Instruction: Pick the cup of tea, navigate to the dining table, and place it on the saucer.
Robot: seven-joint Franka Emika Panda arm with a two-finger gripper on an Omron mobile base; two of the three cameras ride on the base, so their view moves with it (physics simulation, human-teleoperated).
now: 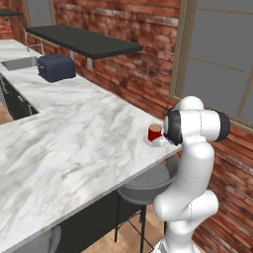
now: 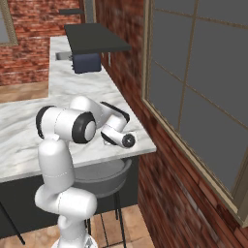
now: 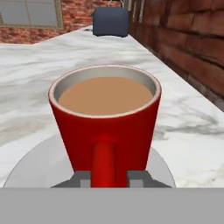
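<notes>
red brick wall (image 1: pixel 128 64); window (image 2: pixel 203 87); stool (image 1: pixel 143 185)

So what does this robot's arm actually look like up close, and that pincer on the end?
The arm is a chain of smooth, rounded glossy white segments, joined by dark black bands at the joints. No loose cables or markings show. The pincer ends in two small, blocky grey fingertips, seen in the hand view.

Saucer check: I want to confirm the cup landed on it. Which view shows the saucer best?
The hand view: the saucer spreads as a grey disc under the cup of tea. The left base view shows it small and far off; in the right base view the arm hides it.
</notes>
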